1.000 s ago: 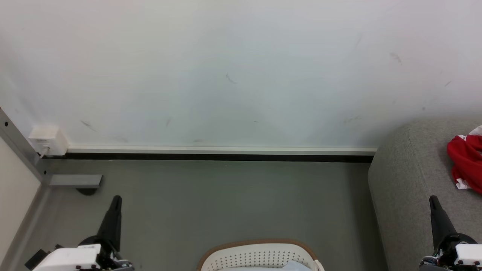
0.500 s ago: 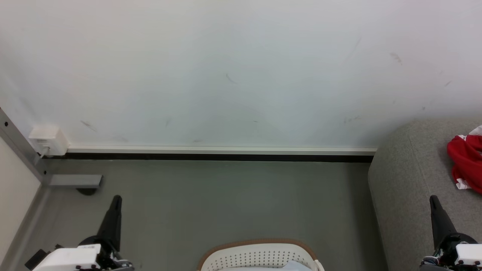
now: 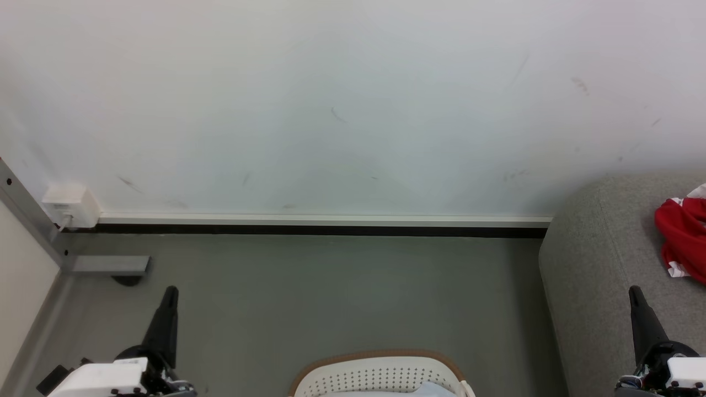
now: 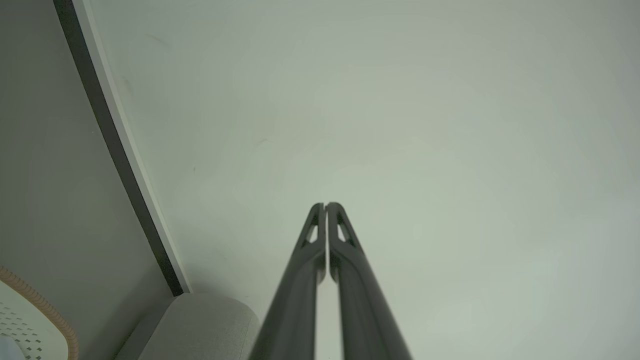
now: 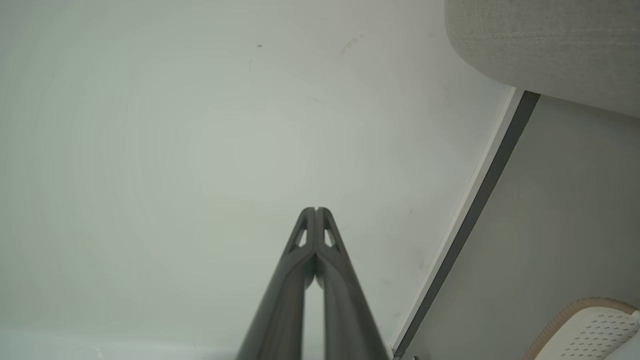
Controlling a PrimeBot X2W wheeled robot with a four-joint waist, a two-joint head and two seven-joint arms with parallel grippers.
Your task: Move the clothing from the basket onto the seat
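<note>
Both the left pincer [image 3: 171, 290] and right pincer [image 3: 634, 290] are pressed together; clothing [image 3: 683, 234] lies bunched on the seat [image 3: 595, 264], axis unclear.

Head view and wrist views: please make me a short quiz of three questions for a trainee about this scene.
1. True or false: the red clothing lies on the grey seat.
2. The left gripper is: A) open; B) shut, empty; C) shut on the clothing.
3. Fill in: the pale cloth lies in the white ____.
Key: 1 true; 2 B; 3 basket.
</note>
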